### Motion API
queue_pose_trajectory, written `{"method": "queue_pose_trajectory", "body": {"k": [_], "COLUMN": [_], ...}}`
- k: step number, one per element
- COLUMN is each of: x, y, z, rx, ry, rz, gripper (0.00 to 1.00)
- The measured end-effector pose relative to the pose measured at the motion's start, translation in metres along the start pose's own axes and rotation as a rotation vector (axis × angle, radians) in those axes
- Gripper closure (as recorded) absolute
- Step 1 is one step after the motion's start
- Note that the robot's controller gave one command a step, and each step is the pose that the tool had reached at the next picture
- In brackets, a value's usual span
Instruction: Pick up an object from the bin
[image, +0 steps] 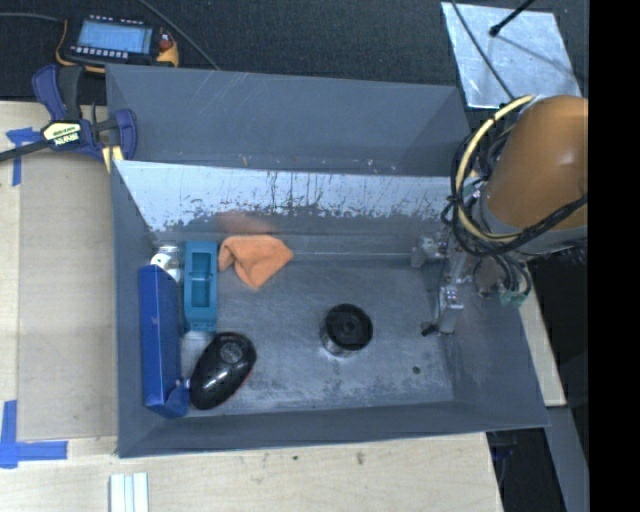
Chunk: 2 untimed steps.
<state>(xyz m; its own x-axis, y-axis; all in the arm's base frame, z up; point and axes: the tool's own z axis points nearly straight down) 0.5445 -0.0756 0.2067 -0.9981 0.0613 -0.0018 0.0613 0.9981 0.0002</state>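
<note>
Our worry: the gripper (441, 322) sits at the right of the frame, near the bin (300, 120) wall over bare floor, so a straight drop could grab nothing or scrape metal, and we can't tell if it's spread or closed. Nearest thing is the black disc (347, 327), lower middle, apart from it. We count one disc, plus at the left one orange cloth (255, 258), one teal block (200, 285), one blue box (158, 335) and one black mouse (222, 368).

Arm: rounded glossy orange-brown wrist cover (540, 160); yellow and black cable loops (468, 195) bundled at its 9 o'clock edge; slim silver-grey metal gripper (440, 318) at 7 o'clock; small green part (516, 293) at 6.
</note>
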Motion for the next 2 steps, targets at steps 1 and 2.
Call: {"method": "queue_pose_trajectory", "body": {"k": [1, 2], "x": [-0.019, -0.048], "y": [0.014, 0.041], "z": [0.019, 0.058], "rx": [0.002, 0.000], "ry": [-0.016, -0.004], "rz": [0.012, 0.002], "gripper": [0.00, 0.00]}}
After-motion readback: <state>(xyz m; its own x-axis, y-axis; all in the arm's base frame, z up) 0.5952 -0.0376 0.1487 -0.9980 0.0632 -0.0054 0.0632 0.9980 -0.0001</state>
